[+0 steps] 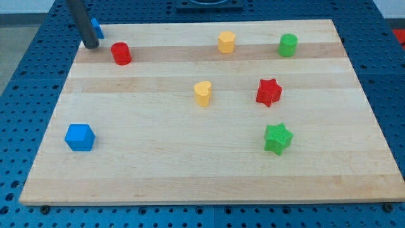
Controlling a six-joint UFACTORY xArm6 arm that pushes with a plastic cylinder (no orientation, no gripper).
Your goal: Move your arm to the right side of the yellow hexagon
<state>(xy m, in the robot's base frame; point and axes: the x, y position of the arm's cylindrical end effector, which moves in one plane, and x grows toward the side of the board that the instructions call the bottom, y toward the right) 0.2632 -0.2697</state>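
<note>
The yellow hexagon (226, 42) stands near the view's top, a little right of centre. My tip (92, 45) is at the board's top left corner, far to the left of the hexagon. It sits just left of the red cylinder (121, 54) and just below a blue block (96, 28) that the rod partly hides.
The wooden board (209, 183) also carries a green cylinder (288, 45) at the top right, a yellow heart (202, 93) in the middle, a red star (269, 92), a green star (278, 138) and a blue cube (80, 137) at the left.
</note>
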